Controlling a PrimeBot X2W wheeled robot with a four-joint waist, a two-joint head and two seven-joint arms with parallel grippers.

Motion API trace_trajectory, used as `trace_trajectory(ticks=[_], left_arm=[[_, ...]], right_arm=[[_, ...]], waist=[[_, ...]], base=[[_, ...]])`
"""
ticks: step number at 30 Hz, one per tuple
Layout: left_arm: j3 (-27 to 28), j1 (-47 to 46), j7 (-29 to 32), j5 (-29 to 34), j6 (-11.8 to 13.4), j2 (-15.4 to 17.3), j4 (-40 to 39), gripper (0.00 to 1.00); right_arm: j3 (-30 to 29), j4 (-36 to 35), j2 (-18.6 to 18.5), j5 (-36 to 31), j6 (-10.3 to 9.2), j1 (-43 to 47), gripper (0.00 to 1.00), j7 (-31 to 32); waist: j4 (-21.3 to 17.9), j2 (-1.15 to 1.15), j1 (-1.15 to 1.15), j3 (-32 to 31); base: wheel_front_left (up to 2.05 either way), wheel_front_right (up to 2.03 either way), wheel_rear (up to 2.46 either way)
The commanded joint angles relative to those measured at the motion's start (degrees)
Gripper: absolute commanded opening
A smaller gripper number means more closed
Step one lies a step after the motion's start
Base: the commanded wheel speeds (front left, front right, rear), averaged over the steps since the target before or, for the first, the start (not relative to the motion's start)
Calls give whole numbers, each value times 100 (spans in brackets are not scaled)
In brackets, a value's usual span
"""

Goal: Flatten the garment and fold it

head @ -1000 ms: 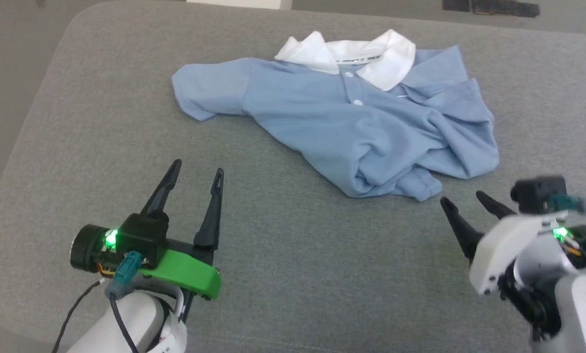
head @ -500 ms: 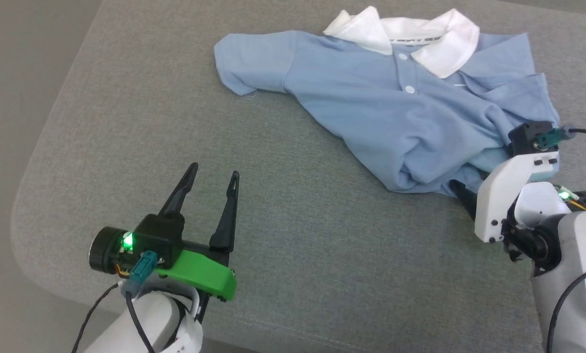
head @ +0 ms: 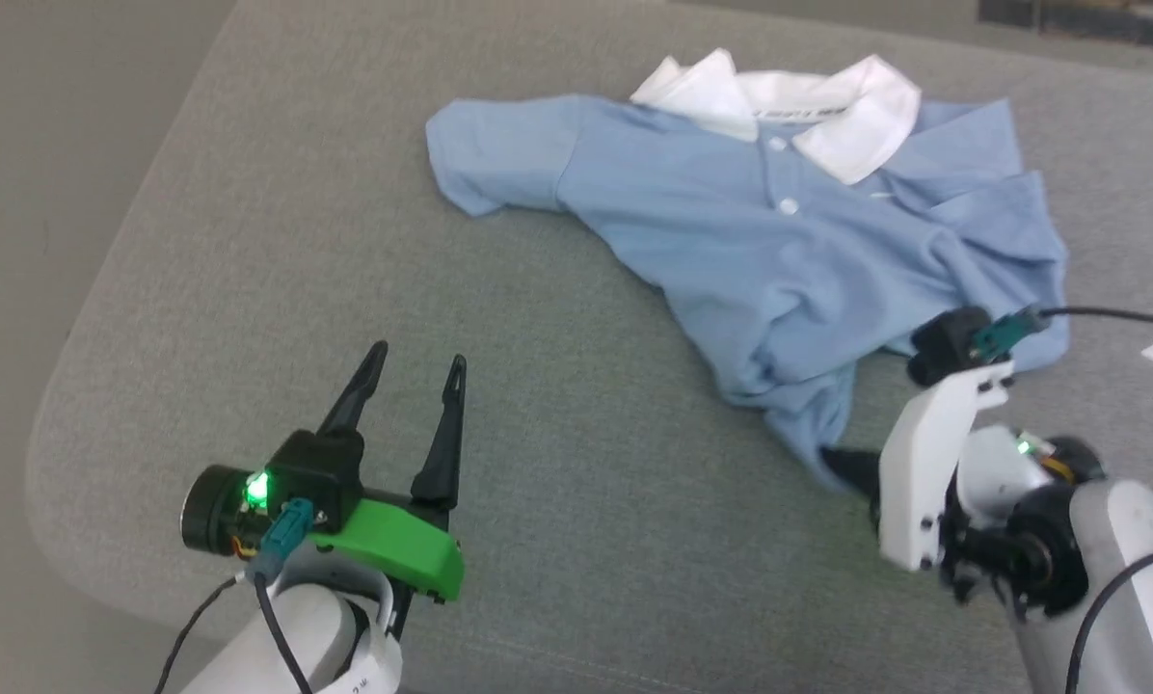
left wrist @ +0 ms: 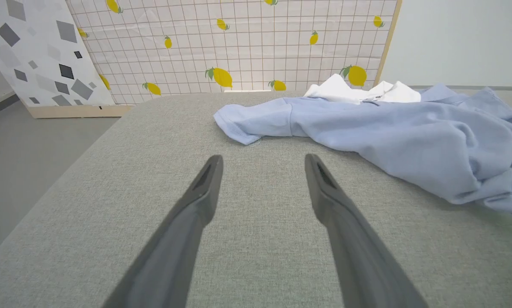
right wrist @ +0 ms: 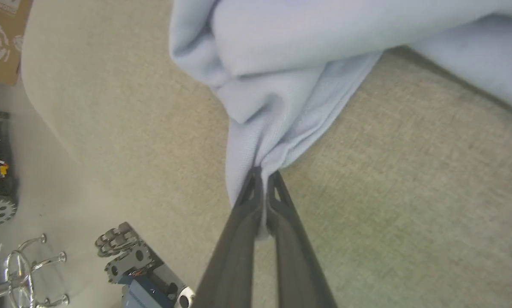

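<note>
The garment (head: 779, 251) lies crumpled at the upper right of the head view on the grey bench (head: 249, 241). Its collar faces up, one sleeve is spread toward upper centre, and the lower body is bunched. Flattening is judged barely started, and no fold is made. The right claw (right wrist: 262, 175) is clenched on a lower edge of the fabric. The left claw (head: 415, 355) stands released at lower left, well apart.

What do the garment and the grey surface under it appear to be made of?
The garment looks like soft knit fabric, probably cotton pique: matte, fine waffled texture, limp folds. The grey surface looks like woven upholstery cloth: matte, heathered weave; rounded corner hints at padding.
</note>
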Motion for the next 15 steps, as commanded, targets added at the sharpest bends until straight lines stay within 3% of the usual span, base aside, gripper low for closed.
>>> trace_trajectory(ticks=[1,7,15], left_arm=[[-1,105,-38,-36,-22,-11,36,100],[-14,207,-20,-112,-12,-14,120,100],[35,440,-7,-210,51,113,131,100]], right_arm=[[97,-298,-12,274,-6,204,0,231],[530,-1522,316,1045,-6,913,0,1029],[1003,-2208,727,1328,-6,1446,0,1181]], waist=[[-248,0,0,-353],[-278,0,0,-676],[-197,0,0,-846]], base=[[0,0,0],[0,0,0],[0,0,0]])
